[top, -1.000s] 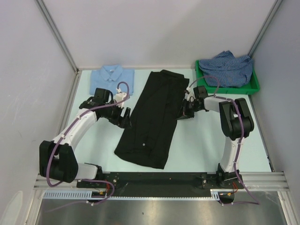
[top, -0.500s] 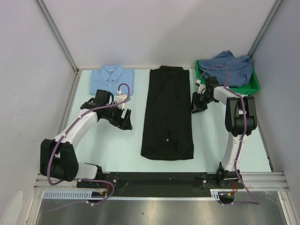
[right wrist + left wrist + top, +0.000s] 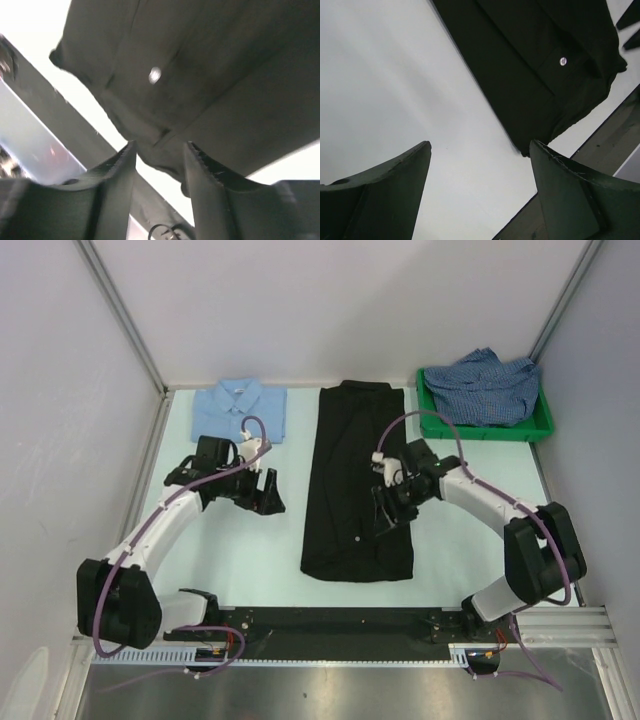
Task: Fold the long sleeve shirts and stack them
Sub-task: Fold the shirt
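Left gripper (image 3: 268, 495): fingers (image 3: 385, 195) spread wide with nothing between them, hanging over bare table (image 3: 240, 550) just left of the black shirt (image 3: 350, 470), apart from it. In the left wrist view the shirt's near corner and one pale button (image 3: 563, 61) lie beyond the fingertips.

Right gripper (image 3: 385, 518): fingers (image 3: 117, 175) parted by a narrow gap and gripping nothing, over the near right part of the black shirt. The tips are clear of the cloth. In the right wrist view the shirt's hem and a button show past the tips.

Black shirt: folded into a long narrow strip, flat, lengthwise at mid-table, collar end at the far edge and hem near the rail (image 3: 330, 625).

Blue shirt (image 3: 240, 400): folded into a compact rectangle, collar up, at the far left of the table, well apart from the black one.

Checked shirt (image 3: 485, 385): crumpled in a heap inside the bin (image 3: 540, 425).

Bin: green, at the far right corner, just beside the black shirt's collar end.
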